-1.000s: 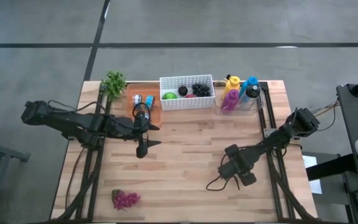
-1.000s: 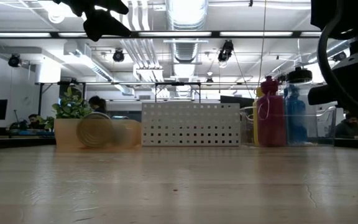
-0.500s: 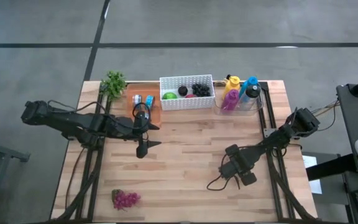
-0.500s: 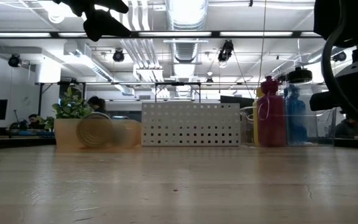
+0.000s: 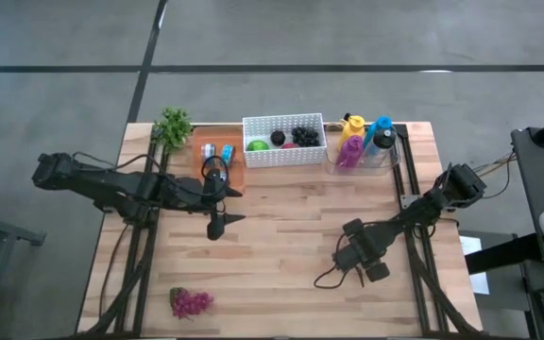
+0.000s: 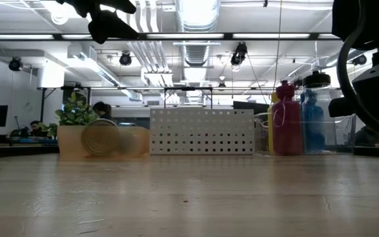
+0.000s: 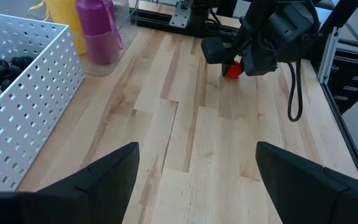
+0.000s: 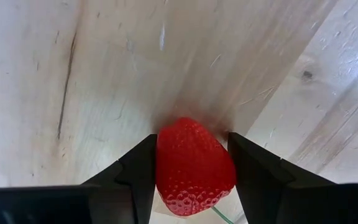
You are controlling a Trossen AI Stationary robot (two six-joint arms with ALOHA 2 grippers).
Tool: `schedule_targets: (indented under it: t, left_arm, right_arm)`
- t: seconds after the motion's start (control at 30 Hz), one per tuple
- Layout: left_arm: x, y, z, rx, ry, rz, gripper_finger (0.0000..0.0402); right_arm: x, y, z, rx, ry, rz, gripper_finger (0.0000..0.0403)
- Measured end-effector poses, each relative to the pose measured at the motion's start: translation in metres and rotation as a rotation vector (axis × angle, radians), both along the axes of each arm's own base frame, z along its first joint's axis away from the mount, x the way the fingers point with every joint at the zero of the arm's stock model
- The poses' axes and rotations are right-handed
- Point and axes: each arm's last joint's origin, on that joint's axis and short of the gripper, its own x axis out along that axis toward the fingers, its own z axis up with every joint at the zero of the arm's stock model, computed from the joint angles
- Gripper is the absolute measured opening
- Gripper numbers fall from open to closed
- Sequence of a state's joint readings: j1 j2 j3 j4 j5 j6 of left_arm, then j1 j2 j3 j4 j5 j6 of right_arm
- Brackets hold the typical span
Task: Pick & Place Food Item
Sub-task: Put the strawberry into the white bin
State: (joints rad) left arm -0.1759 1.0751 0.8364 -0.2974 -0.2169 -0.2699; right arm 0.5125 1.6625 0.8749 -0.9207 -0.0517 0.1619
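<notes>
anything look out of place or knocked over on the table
The purple grapes lie alone at the table's near left corner, apart from the fruit in the white basket. In the orange tray, a can lies on its side.

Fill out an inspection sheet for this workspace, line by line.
Surface: wooden table, bare in the middle.
Job's things: strawberry between the right gripper's fingers; white basket with fruit at the far edge.
Clutter: purple grapes near the front left corner; plant, orange tray, bottles along the far edge.
Grippers: right closed on the strawberry, low at the table; left gripper open, empty, above the table.
Cables: black cable looping from the right arm.
Surroundings: grey floor; lit room behind.
</notes>
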Motion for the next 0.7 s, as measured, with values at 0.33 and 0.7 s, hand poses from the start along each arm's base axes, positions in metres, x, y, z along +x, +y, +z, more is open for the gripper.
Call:
schedule_targets:
  t: [0.33, 0.7]
  left_arm:
    - [0.0, 0.0, 0.0, 0.001, 0.0, 0.0, 0.0311]
    - [0.0, 0.0, 0.0, 0.003, 0.0, -0.001, 0.0299]
  right_arm:
    - [0.018, 0.0, 0.015, 0.034, -0.062, -0.035, 0.0166]
    - [0.062, -0.008, 0.066, 0.021, -0.264, -0.077, 0.0167]
